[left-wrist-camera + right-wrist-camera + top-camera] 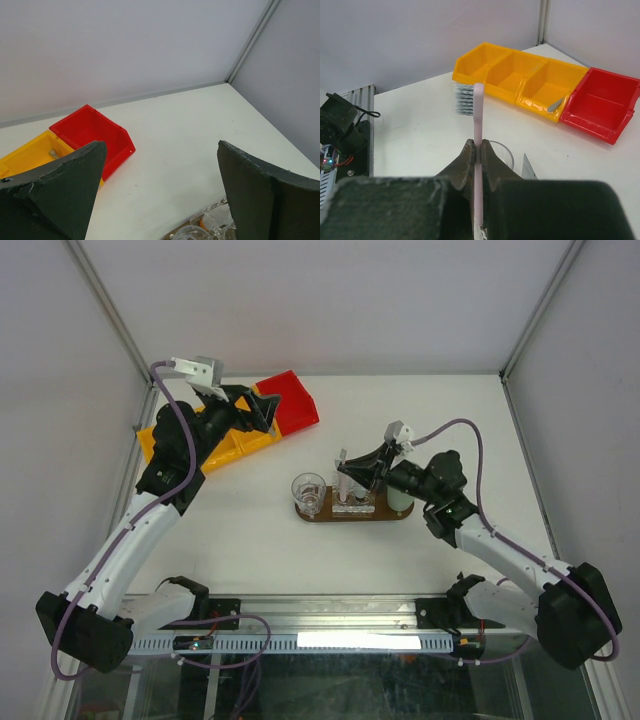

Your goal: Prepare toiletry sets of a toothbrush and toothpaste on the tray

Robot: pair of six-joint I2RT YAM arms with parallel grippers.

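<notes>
The dark brown tray (pixel 386 513) lies mid-table with a clear glass (pixel 308 491) at its left end and a mint-green cup (pixel 400 501) at its right end. My right gripper (pixel 347 473) hovers over the tray, shut on a pale pink toothbrush (pixel 478 120) held upright, bristles (pixel 463 99) at the top. A pale grey-blue tube tip (pixel 528 168) pokes up just beyond its fingers. Another grey tube (pixel 555 105) lies in the yellow bin (pixel 540 82). My left gripper (pixel 268 412) is open and empty above the bins; its wide-apart fingers (pixel 60 192) frame bare table.
The yellow bin (pixel 215 450) with several compartments and a red bin (pixel 292 403) stand at the back left. The red bin also shows in the left wrist view (pixel 95 132). Enclosure walls and frame posts close in the back and sides.
</notes>
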